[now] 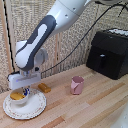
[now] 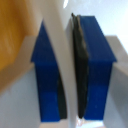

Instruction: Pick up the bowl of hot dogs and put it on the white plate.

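White ceramic, the hot dog bowl [image 1: 20,96] is sitting on the white plate [image 1: 36,109], stiff, slick and probably light. My gripper [image 1: 26,88] is pinching its thin rim between nearly closed blue fingers [image 2: 48,75], hot dogs [image 1: 17,95] untouched.

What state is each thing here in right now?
tool: fingers clamped on the bowl's rim.
hot dog bowl: upright, on the white plate, food inside.
white plate: flat on the table, bearing the bowl.
pink cup: on the table, apart from the plate.
orange block: lying beside the plate.
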